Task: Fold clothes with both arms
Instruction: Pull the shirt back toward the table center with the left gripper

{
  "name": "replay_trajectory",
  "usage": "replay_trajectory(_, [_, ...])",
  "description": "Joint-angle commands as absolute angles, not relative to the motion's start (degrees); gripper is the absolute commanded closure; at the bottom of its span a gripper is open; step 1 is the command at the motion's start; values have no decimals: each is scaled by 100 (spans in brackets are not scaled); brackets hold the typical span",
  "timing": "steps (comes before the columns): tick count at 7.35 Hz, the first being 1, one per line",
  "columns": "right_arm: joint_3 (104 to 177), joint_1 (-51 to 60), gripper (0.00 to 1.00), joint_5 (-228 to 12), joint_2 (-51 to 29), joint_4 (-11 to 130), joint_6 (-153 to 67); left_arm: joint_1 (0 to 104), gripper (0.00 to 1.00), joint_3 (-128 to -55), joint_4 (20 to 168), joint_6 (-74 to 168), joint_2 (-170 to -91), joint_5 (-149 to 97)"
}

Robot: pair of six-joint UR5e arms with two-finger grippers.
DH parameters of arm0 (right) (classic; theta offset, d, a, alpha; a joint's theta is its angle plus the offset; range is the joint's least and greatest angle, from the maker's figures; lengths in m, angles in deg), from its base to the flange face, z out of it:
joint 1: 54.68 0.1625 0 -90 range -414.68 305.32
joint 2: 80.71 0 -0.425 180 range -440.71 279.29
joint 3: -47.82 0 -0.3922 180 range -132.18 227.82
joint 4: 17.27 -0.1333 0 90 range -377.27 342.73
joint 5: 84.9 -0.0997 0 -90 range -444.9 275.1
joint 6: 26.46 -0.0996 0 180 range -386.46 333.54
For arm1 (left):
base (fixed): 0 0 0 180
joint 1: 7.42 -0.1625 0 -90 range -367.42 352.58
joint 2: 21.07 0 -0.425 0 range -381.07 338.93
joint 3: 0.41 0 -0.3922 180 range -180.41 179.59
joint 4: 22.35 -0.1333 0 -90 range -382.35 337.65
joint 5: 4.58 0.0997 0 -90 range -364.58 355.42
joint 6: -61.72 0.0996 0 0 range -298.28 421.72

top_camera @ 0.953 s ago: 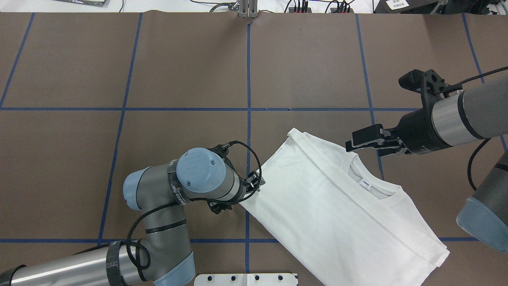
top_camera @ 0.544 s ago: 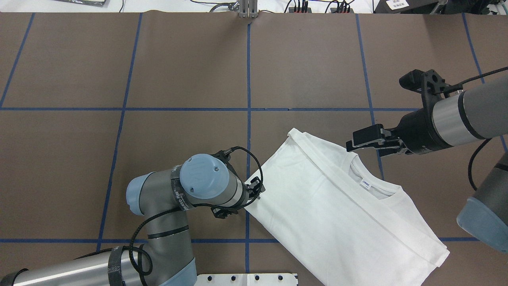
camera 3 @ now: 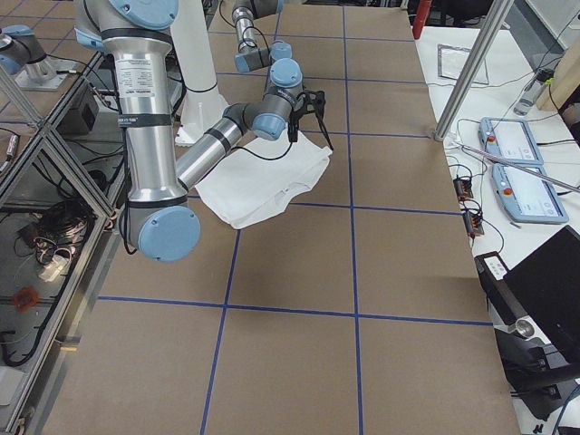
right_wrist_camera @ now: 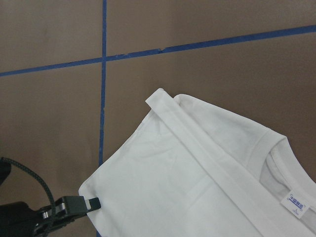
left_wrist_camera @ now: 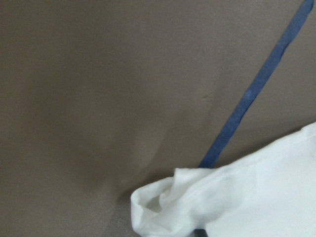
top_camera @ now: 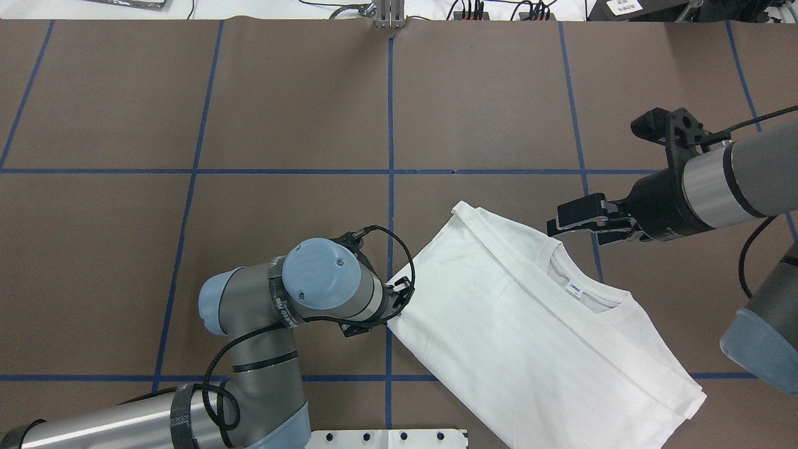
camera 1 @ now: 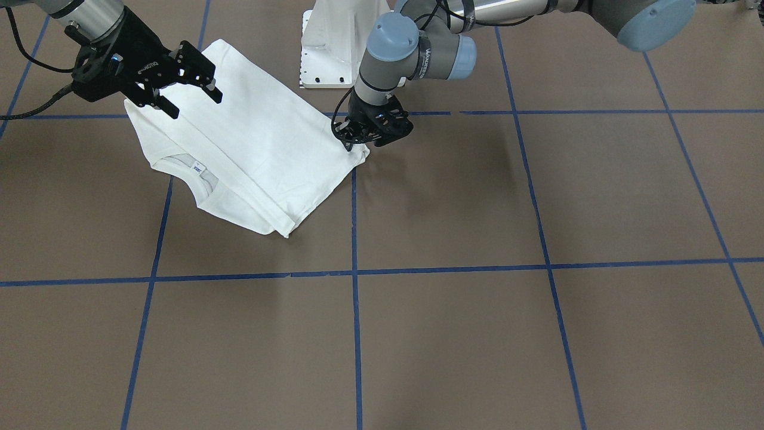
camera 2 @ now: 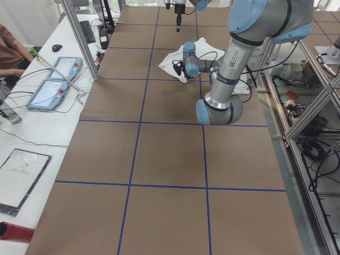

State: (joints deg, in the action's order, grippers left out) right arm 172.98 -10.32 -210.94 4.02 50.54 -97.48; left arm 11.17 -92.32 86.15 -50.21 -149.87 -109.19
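Note:
The white T-shirt point(top_camera: 530, 337) lies folded lengthwise on the brown table, its ribbed neck and small label point(top_camera: 575, 289) facing up. My left gripper point(top_camera: 402, 292) sits at the shirt's corner nearest the table's middle. It is low over the cloth point(camera 1: 250, 143) and closing on that corner. The left wrist view shows the bunched corner point(left_wrist_camera: 163, 202) but not the fingers. My right gripper point(top_camera: 570, 227) hovers open above the shoulder end by the neck point(camera 1: 196, 106) with nothing between its fingers. The right wrist view looks down on the folded shirt point(right_wrist_camera: 197, 187).
A white metal pedestal base point(camera 1: 334, 42) stands at the robot's side of the table, close behind the shirt. Blue tape lines point(top_camera: 391, 125) grid the brown surface. Tablets and cables point(camera 2: 53, 85) lie on a side bench beyond the table's far edge.
My left gripper has shifted slightly toward the robot and to the right, nudging the shirt's corner with it. The right gripper has drifted a little to the right, still open.

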Motion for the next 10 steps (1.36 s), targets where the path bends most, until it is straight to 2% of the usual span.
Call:
replay_trajectory(1, [17298, -1029, 0, -21094, 446, 5050, -9748, 1365, 100, -9269, 8619, -5008, -14992, -10926])
replay_trajectory(7, [17263, -1029, 0, -20769, 428, 5050, -9748, 2893, 100, -9051, 8268, -4062, -14930, -10961])
replay_trajectory(9, [17263, -1029, 0, -20760, 428, 5050, -9748, 3368, 100, -8402, 8391, -3403, -15166, -10952])
replay_trajectory(10, [17272, -1029, 0, -20760, 428, 5050, -9748, 3519, 100, -7842, 8400, -3165, -15542, -10935])
